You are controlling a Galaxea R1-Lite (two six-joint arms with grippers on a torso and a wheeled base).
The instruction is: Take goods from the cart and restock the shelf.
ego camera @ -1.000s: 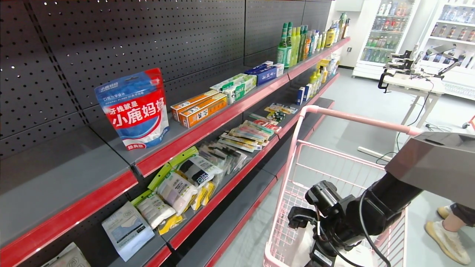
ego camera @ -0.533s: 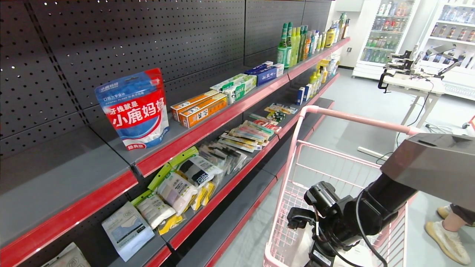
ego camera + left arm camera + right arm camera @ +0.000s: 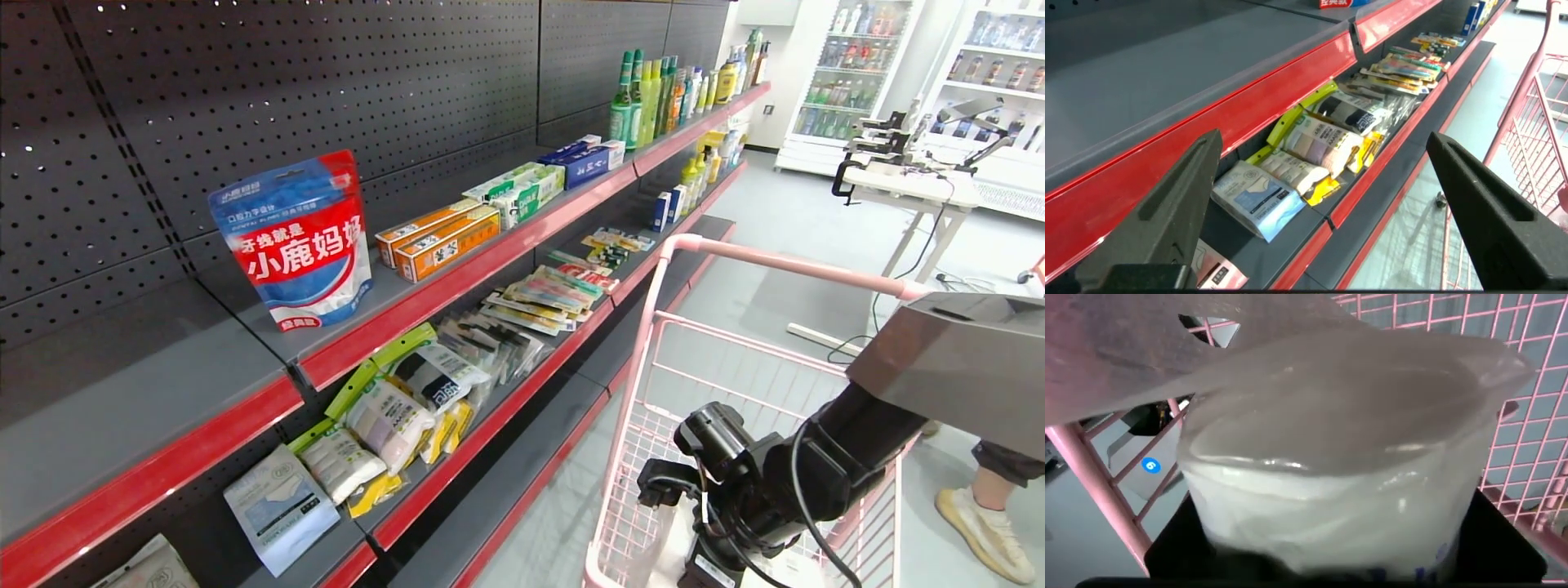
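1. Starting at the right claw [image 3: 700, 569]: hanging low inside the pink cart [image 3: 767, 263] and pointing down toward the cart floor. Squeezing, not loose.
2. Pressing right up against that claw: a soft white bag [image 3: 1331, 474], sitting between its fingers, by the cart wall on the shelf side. Seeming to be standing tall, with its top end up toward the claw, though hard to be sure.
3. Moving on to the left claw [image 3: 1323, 204]: spreading wide, holding nothing, floating close to the shelf [image 3: 457, 282] and looking along the row of packets [image 3: 1323, 143].
4. Judging the right arm to be much nearer the bag, and the left arm much nearer the shelf. So guessing at the right arm for the lifting.
5. Looking farther out: the shelf lying up and to the left of the cart. Showing a bare grey patch [image 3: 122, 384] on the top row, left of the big red and blue pouch [image 3: 294, 237].
6. Probably needing to go straight up past the cart rim first, then across to the left, keeping the bag from catching on the pink bars.
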